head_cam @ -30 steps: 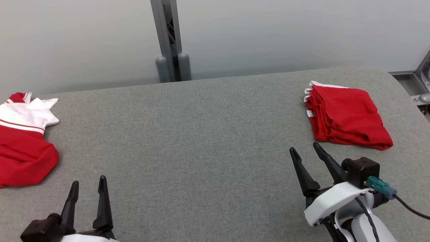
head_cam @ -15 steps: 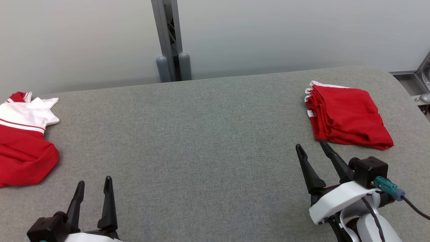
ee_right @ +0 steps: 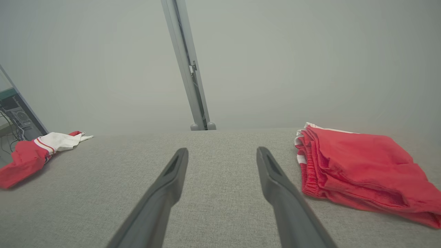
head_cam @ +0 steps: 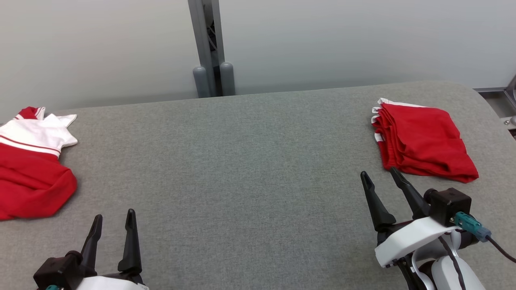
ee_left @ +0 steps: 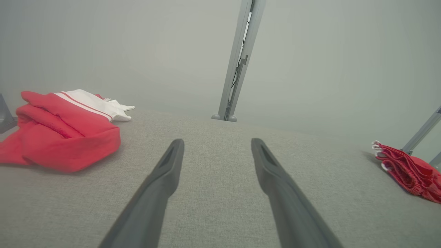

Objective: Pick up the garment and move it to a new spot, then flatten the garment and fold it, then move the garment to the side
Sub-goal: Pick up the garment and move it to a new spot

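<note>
Your folded red garment [head_cam: 423, 139] lies on the bench [head_cam: 242, 161] just beyond your right jaws, well apart from your left jaws; both gape wide, empty.

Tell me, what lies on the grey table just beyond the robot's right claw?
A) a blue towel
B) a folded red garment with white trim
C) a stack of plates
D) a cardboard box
B: a folded red garment with white trim at its edge lies on the grey table, just past the open, empty right gripper.
</note>
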`<state>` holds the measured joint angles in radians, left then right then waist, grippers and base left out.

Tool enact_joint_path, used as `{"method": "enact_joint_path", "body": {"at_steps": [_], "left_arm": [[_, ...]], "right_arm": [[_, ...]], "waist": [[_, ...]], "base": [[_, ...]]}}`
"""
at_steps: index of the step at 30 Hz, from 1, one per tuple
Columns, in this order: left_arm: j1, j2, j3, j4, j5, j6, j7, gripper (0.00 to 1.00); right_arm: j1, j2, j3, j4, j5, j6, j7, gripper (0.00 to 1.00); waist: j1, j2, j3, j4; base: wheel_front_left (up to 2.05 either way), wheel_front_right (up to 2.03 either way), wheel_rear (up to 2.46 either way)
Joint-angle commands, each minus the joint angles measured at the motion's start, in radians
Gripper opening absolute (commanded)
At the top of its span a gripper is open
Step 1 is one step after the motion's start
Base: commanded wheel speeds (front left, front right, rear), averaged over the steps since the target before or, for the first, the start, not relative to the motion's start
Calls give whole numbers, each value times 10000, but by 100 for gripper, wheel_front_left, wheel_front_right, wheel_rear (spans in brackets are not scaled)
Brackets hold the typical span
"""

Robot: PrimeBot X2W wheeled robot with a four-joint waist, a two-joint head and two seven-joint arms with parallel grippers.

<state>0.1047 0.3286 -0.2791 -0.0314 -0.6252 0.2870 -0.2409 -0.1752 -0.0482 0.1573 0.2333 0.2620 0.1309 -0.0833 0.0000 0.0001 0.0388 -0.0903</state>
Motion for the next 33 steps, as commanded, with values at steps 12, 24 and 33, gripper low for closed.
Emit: {"method": "enact_joint_path", "body": {"at_steps": [12, 24, 33], "left_arm": [[22, 40, 106, 67, -80, 72, -47, 100], [524, 226, 267, -140, -65, 311, -11, 100], [914, 430, 246, -427, -43, 440, 174, 100]], "right_arm": [[95, -48, 94, -71, 52, -3, -293, 100], [352, -51, 348, -59, 239, -3, -414, 100], [454, -54, 621, 197, 521, -3, -539, 100]], "waist": [[0, -1, -190, 1885], [0, -1, -534, 4537], [0, -1, -827, 5415]], "base": [[0, 0, 0], [0, 0, 0], [0, 0, 0]]}}
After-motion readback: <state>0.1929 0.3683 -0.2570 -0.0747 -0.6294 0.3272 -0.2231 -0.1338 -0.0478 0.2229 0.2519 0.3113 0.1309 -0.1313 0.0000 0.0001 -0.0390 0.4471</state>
